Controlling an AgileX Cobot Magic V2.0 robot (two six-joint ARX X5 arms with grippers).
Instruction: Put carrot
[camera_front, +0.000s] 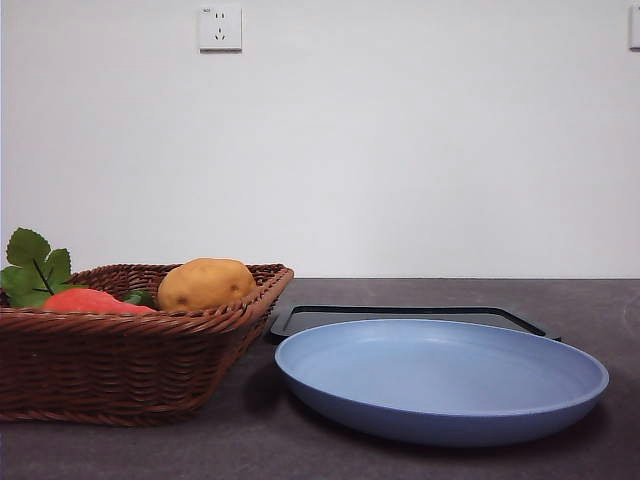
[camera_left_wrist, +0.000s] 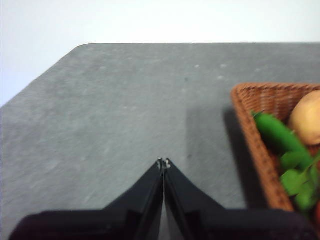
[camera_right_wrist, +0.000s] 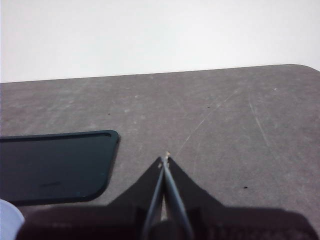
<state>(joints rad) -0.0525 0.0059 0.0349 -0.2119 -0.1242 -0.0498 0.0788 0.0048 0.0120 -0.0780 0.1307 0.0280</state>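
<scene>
Smooth tapered carrot (camera_front: 92, 300) in woven wicker basket (camera_front: 120, 370); left hand (camera_left_wrist: 163, 164) and right hand (camera_right_wrist: 165, 161) both pressed together.

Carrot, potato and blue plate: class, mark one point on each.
carrot (camera_front: 92, 301), front view, on its red-orange body in the basket.
potato (camera_front: 205, 283), front view, on the middle of its skin.
blue plate (camera_front: 440, 420), front view, on its near outer wall.

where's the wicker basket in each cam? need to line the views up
Front view: wicker basket on the table at the left, holding the carrot and potato, beside the blue plate.
Left wrist view: basket corner at the right edge, beyond the shut left gripper.
Right wrist view: not in it.
Shared landmark: the potato, also in the left wrist view.
</scene>
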